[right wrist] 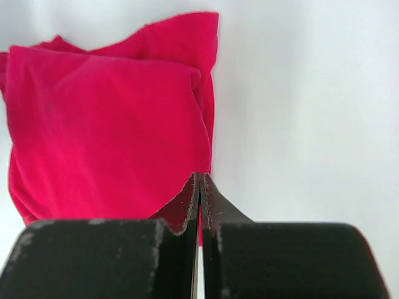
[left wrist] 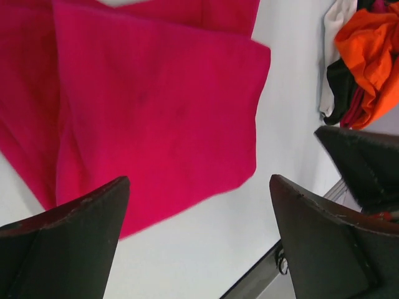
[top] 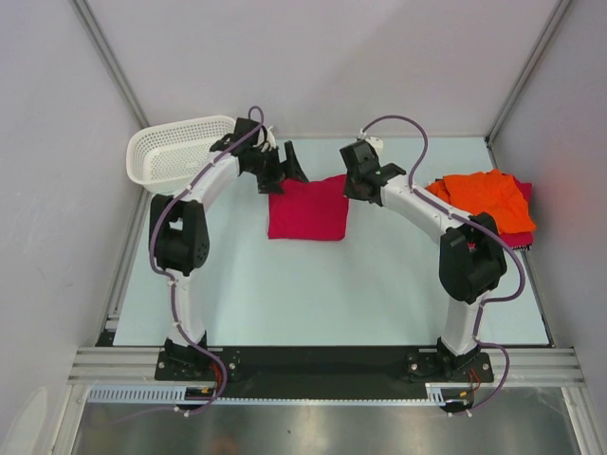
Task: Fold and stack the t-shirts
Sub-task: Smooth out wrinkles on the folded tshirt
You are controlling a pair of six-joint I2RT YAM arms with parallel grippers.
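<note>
white mesh basket (top: 161, 142) far left, folded crimson t-shirt (top: 307, 207) lying apart

2 white-linked arms (top: 216, 178) with bulky black joints (top: 178, 237), looping purple cables (top: 518, 275), and scuffed black wedge-shaped claw fingers (left wrist: 62, 249).

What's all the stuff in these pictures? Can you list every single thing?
folded t-shirt: one, crimson, middle of the table
crumpled t-shirt: one, orange, right side
cloth under it: crimson edge showing, count unclear
basket: one, white mesh, far left corner
table: one, pale
left gripper: black, open, by the folded t-shirt's far-left corner
right gripper: black, shut, by its far-right corner
</note>
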